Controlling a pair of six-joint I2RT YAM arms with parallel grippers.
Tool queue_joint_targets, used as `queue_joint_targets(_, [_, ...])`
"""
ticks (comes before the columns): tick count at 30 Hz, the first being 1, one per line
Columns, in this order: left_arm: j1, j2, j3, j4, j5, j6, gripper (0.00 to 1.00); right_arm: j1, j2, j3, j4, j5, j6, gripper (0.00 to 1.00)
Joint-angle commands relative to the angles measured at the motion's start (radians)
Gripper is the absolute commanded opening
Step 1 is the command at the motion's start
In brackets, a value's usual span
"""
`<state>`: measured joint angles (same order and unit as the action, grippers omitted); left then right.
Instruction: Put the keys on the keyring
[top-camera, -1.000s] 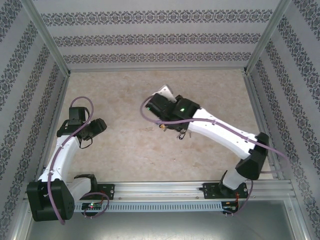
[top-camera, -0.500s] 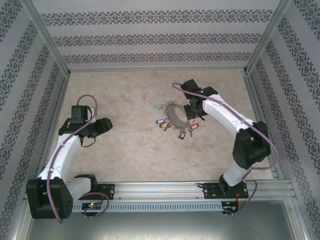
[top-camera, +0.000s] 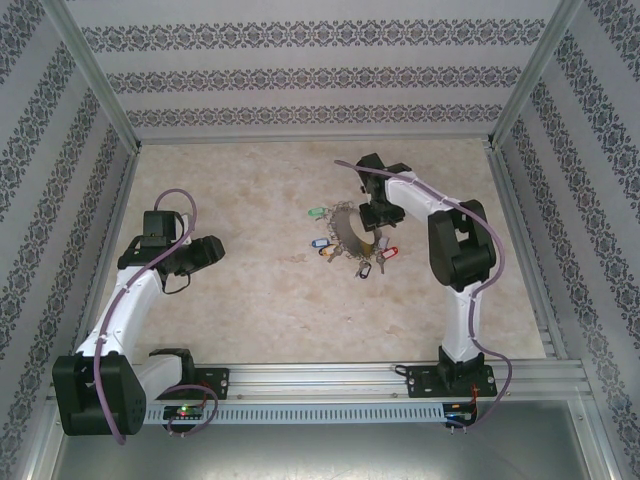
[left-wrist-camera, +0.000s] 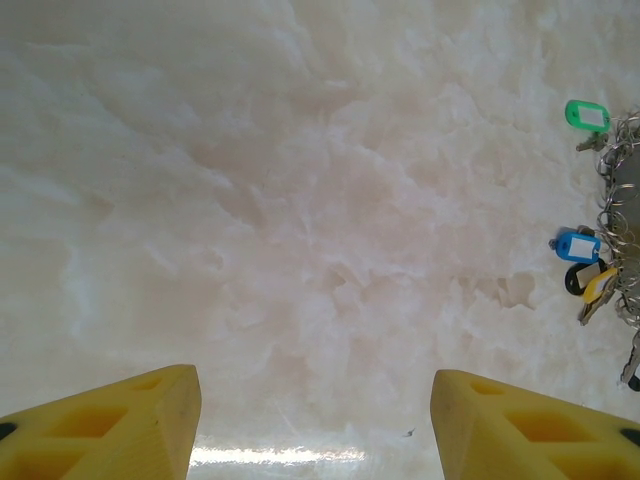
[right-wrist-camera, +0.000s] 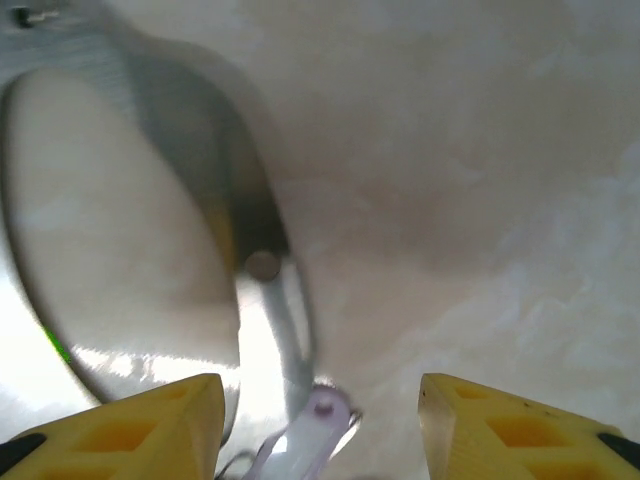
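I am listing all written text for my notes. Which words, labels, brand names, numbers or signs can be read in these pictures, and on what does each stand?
No text can be read in these pictures.
The green tag and the blue tag on the keyring: white label windows, too small to read.
The wall panels: an ornamental pattern, no letters.

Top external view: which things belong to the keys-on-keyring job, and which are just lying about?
Job:
keyring
tagged keys
right gripper, open, at the keyring
left gripper, open, away from the keyring

Not the job, only fixtures:
patterned walls
aluminium rail
purple cables
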<state>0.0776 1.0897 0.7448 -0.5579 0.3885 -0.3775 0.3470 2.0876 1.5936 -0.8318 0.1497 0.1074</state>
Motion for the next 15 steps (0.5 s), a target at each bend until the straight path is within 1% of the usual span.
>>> queue_joint_targets(1, [-0.012,0.005,0.007,0.025,-0.009,0.026,0.62,-0.014,0.058,0.039,0.006,-0.042,-0.02,0.54])
queue_joint_targets(4, [-0.012,0.006,0.01,0.028,-0.013,0.029,0.62,-0.022,0.097,0.063,-0.004,-0.089,-0.013,0.54])
queue_joint_targets(7, [-0.012,0.01,0.012,0.035,-0.014,0.023,0.62,-0.019,0.125,0.083,-0.026,-0.074,-0.017,0.53])
queue_joint_targets(11, [-0.012,0.019,0.02,0.038,-0.011,0.018,0.62,-0.017,0.146,0.116,-0.062,-0.055,-0.035,0.47])
queue_joint_targets(15, [-0.012,0.025,0.025,0.036,-0.011,0.02,0.62,-0.014,0.172,0.159,-0.111,-0.072,-0.09,0.46])
